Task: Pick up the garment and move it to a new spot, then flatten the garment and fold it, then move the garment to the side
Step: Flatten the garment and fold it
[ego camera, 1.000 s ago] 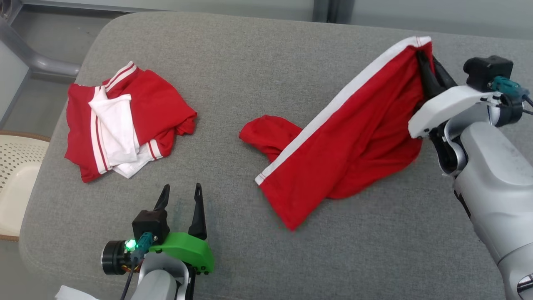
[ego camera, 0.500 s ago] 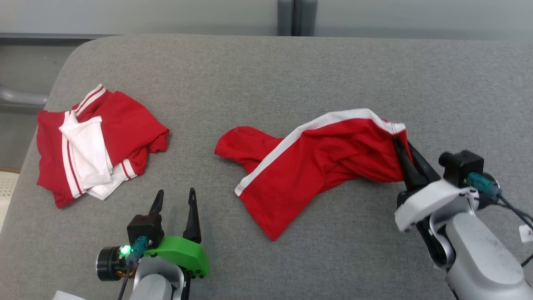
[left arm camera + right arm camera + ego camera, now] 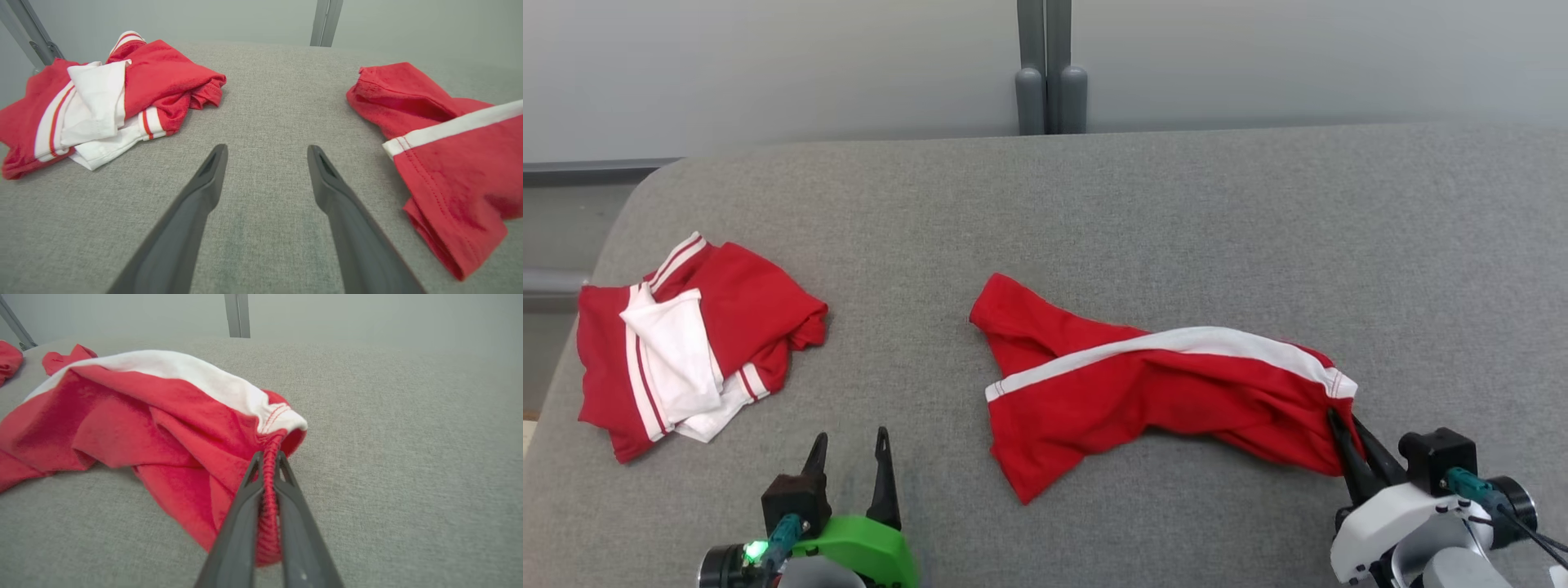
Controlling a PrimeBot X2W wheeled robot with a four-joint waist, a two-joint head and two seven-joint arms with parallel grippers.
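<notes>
Head view. My right pincer [image 3: 1343,420], at the lower right, is clamped on the red cloth garment with a white side stripe [image 3: 1160,392]. Its two long dark fingers are pressed together on a bunched red edge at the garment's right end. The garment lies stretched from left to right across the middle of the grey woven upholstered surface [image 3: 1094,220] and is creased along its length. The white stripe runs along its far side, from a hemmed edge on the left to the gripped end, and a red flap points away from me at the left end. My left pincer [image 3: 849,434], at the lower left, has its fingers apart with nothing between them. It sits over bare grey fabric, well apart from the garment. At the far left lies a crumpled heap of red and white clothing [image 3: 694,343], touched by neither pincer. Behind the surface stands a pale grey wall [image 3: 768,73] with a grey vertical post [image 3: 1049,82].

Right wrist view. The fingers close on a gathered red edge just below the end of the white stripe. I cannot tell whether that end is clear of the surface.

Left wrist view. The parted fingers frame bare surface, with the heap at upper left and the garment's hemmed left end at right.
</notes>
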